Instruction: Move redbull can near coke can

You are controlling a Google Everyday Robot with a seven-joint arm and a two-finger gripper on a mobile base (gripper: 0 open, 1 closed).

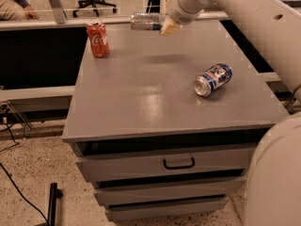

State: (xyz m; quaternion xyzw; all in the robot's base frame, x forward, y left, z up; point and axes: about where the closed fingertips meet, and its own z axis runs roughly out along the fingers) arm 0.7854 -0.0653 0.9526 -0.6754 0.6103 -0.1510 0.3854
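Note:
The redbull can [145, 21], slim and silver with blue panels, is held on its side in the air above the far edge of the grey cabinet top [155, 93]. My gripper [165, 25] is shut on its right end, at the top middle of the camera view. The coke can [97, 39], red with white script and a silver top, stands upright at the far left corner of the top, to the left of the redbull can and lower.
A fatter dark-blue can [213, 79] with a red-white logo lies on its side at the right of the top. The cabinet has drawers with a black handle [178, 164]. Office chairs and a seated person [16, 4] are behind. My white arm [254, 27] spans the right side.

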